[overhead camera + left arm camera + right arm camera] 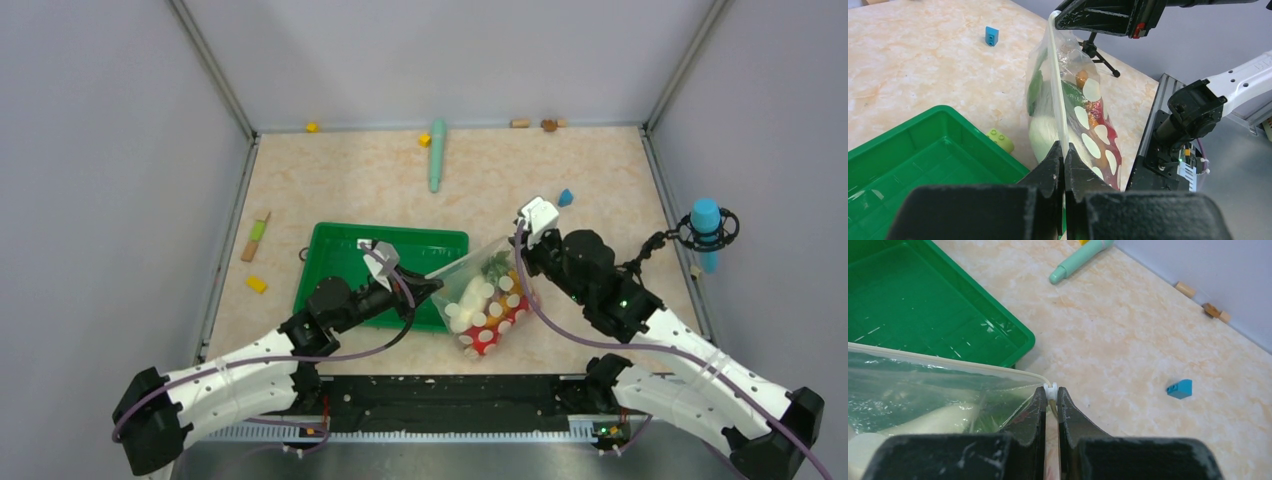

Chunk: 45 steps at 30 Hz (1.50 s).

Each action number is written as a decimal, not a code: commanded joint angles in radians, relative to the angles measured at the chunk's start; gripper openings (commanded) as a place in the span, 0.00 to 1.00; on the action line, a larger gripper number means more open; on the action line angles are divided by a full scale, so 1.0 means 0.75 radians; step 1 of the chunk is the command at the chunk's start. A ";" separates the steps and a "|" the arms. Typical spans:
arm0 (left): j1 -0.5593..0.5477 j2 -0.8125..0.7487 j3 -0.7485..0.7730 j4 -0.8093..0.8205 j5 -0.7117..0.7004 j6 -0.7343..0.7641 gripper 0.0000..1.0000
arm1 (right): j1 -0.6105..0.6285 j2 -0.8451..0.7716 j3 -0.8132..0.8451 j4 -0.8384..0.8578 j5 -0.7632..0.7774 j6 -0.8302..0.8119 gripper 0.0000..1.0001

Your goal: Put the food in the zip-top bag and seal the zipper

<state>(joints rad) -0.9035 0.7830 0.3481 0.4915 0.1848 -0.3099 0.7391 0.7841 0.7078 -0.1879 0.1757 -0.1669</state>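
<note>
Bag pinched at both mouth corners, food already inside.
Top view: your zip-top bag [487, 300] is stretched between the two arms on the counter [340, 180], at the green tray's [400, 233] right end. The food [470, 305] sits in it, white and red pieces low, a green leaf [495, 268] higher. Left wrist: left jaws clenched on the zipper [1058, 90] at its near end, white radish [1043, 135] pressed against the bag wall. Right wrist: right jaws clenched on the zipper's other end, tray rim just beside the bag.

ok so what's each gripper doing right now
left gripper: shut on the zipper
right gripper: shut on the zipper, its other end
</note>
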 commanded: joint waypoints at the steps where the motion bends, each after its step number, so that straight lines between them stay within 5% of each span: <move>1: 0.002 -0.057 -0.024 0.034 0.003 0.027 0.00 | -0.029 -0.036 -0.006 0.096 0.303 -0.171 0.00; 45: 0.002 -0.098 -0.045 -0.021 -0.150 0.056 0.00 | -0.192 0.073 0.011 0.007 0.577 -0.385 0.00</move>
<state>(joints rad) -0.9039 0.7414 0.3248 0.4454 0.1051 -0.2855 0.6819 0.8463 0.7029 -0.1780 0.3653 -0.3870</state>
